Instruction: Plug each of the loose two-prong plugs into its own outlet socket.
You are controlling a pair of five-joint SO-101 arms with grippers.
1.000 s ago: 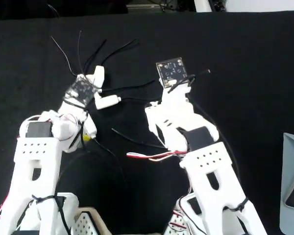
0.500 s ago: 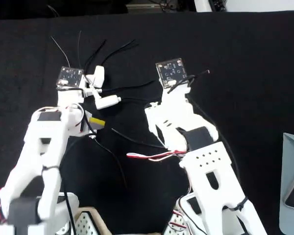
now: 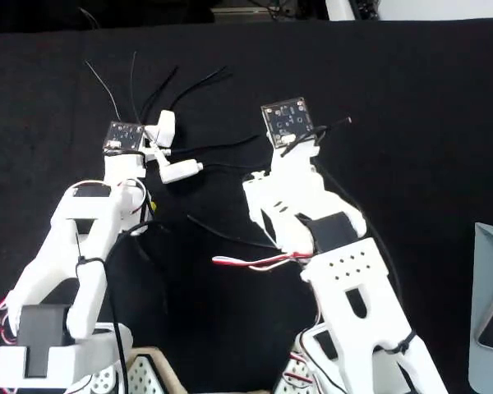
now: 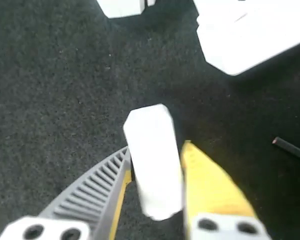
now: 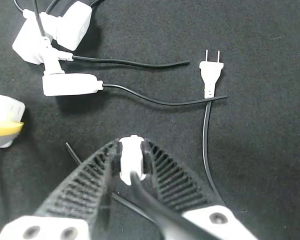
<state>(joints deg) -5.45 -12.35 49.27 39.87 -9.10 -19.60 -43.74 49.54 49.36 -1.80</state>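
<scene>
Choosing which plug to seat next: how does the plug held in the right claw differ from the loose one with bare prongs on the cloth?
The held plug sits clamped in the right claw; the loose plug lies flat on the black cloth, free of either claw. The loose plug's two prongs show plainly; the held plug's prongs are hidden. Both are small, white and trail a black cord.

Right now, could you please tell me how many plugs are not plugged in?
2 for certain: a bare-pronged plug lies on the black cloth, and a second plug sits in the right gripper. The white piece in the left gripper may be a third.
</scene>
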